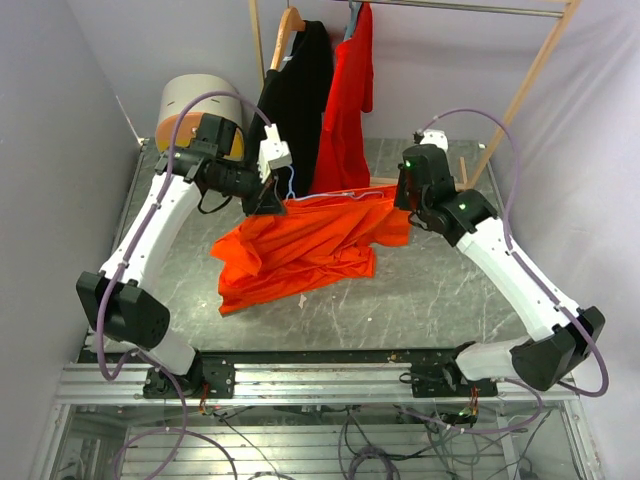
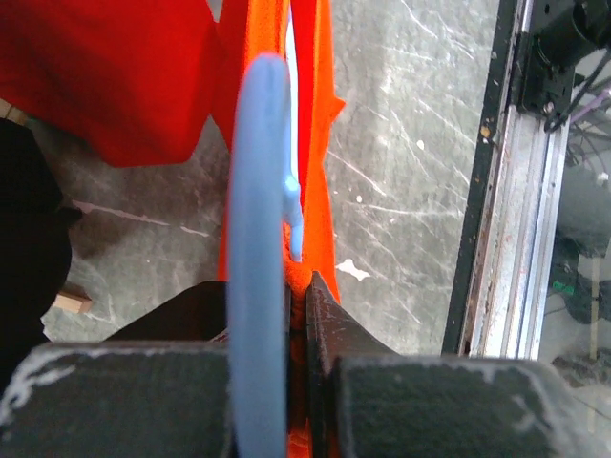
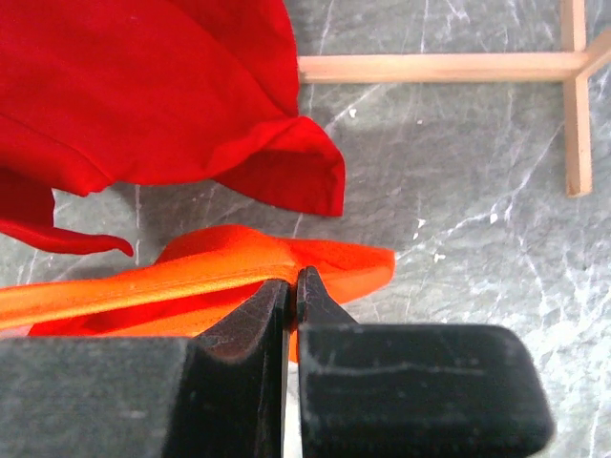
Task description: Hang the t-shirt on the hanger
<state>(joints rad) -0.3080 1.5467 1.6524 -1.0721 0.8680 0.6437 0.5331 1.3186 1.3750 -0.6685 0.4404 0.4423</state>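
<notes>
The bright orange t-shirt is held up along its top edge between both grippers, and its lower part lies crumpled on the grey table. The pale-blue wire hanger sits at that top edge, with its hook beside my left gripper. In the left wrist view the hanger wire runs blurred in front of my left gripper, which is shut on orange cloth. My right gripper is shut on the shirt's right end. The right wrist view shows my right gripper pinching the orange hem.
A black garment on a wooden hanger and a deeper red shirt hang from a wooden rack at the back. The rack's foot lies on the table. A round beige drum stands at the back left. A metal rail edges the table.
</notes>
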